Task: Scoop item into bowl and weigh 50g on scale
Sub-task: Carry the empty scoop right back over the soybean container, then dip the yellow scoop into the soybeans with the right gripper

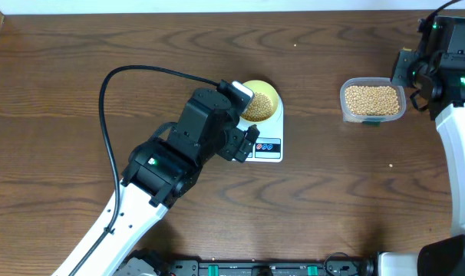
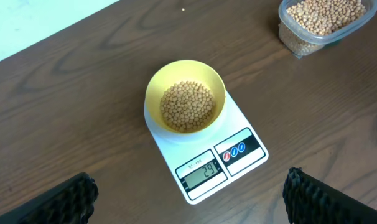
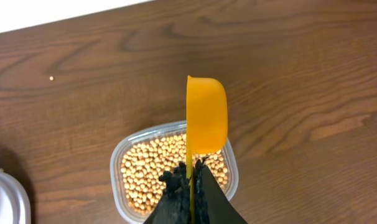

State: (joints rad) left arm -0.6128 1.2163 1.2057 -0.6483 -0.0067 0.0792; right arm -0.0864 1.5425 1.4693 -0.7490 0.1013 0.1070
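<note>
- Left gripper: above mid-table, over the scale's near left side; jaws wide apart, empty.
- Scale: flat at mid-table; its long axis runs from near edge to far edge, with the display at the near end reading what looks like 29.
- Bowl: upright on the scale's far end; light, stiff, likely to slide; best taken by the rim.
- Beans: shallow heap in the bowl, more in the tub toward the right edge; hard, light, smooth, prone to roll; scoop them, don't pinch.
- Right gripper: near the far right corner, above the tub; jaws clamped on the scoop handle, with the scoop on edge, its long axis in line with the fingers and cup end outward.
</note>
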